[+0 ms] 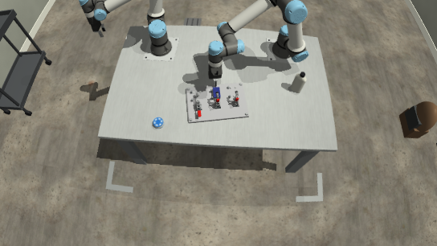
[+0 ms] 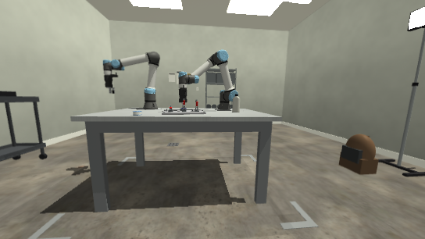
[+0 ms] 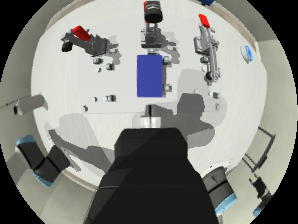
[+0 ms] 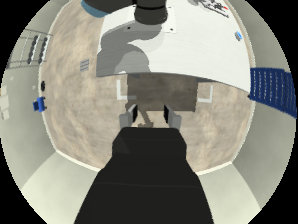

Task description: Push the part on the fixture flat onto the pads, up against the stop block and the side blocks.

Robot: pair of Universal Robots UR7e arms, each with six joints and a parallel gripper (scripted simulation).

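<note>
Blue part (image 1: pixel 216 92) (image 3: pixel 149 76): top view, centre, on the fixture (image 1: pixel 222 116), just below the left end effector (image 1: pixel 215 83) (image 3: pixel 150 110), the nearer of 2. Left wrist view: part upper centre, long axis up-down, directly above clenched tips. Right wrist view: right end effector (image 4: pixel 150 114) released.

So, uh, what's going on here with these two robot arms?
The left gripper, jaws shut and holding nothing, is down by one edge of the blue part on the fixture, apparently to push it into place. Whether they touch, or the part is fully seated, I can't tell. The right gripper hangs off beyond the table's side, jaws open and holding nothing.
</note>
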